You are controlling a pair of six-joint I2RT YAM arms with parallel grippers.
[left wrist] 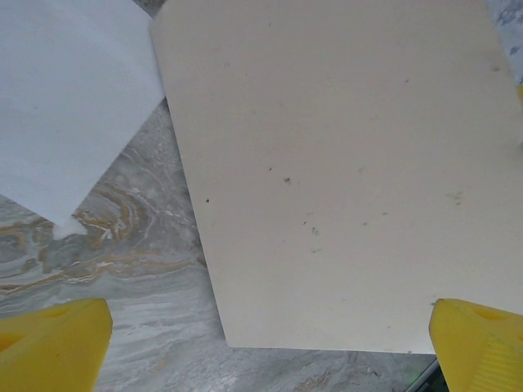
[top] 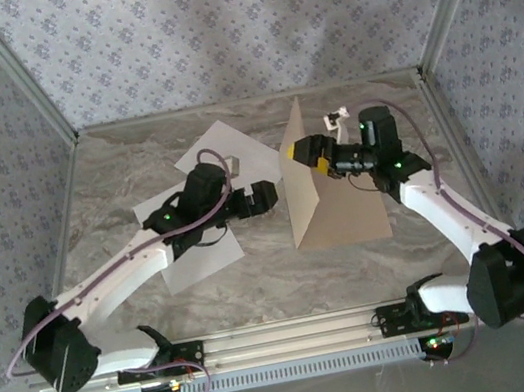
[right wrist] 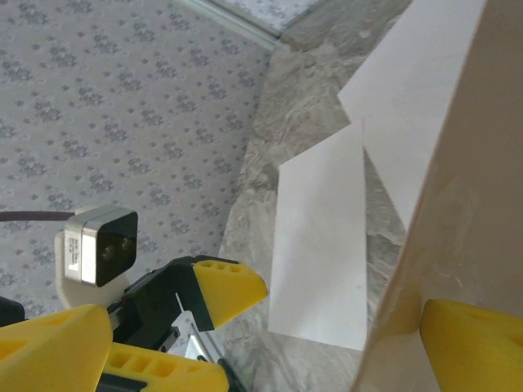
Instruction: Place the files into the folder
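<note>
— Flowered wallpaper on three sides, and a marbled grey worktop (top: 257, 283) in the middle. How far along is the job?

— Barely begun, I'd say. The folder (top: 351, 213) sits right of centre in the overhead view. One leaf lies flat on the worktop and the other leaf (top: 300, 194) stands nearly on end, so it is open like a book.

— And the files?

— Both are outside it. One white sheet (top: 233, 145) lies above centre, towards the back. The other sheet (top: 202, 260) lies left of centre, partly under the left arm (top: 132, 265). They seem to meet at a corner. Neither touches the flat leaf.

— What holds that leaf up?

— The right arm (top: 435, 198) reaches in from the right. In its wrist view the leaf's edge seems to lean against one yellow finger (right wrist: 474, 343) at the lower right. But the right jaws are spread wide and pinch nothing, so it is a prop, not a grip.

— And the other side?

— The left jaws are spread wide too, with nothing between them. They point at the raised leaf from just beside it. In that wrist view the leaf's pale face (left wrist: 343, 163) covers most of the frame, with a sheet at the upper left.

— So what remains?

— All of it, in my judgement. Each sheet has to go onto the flat leaf, and then the raised leaf comes down to shut it.
</note>
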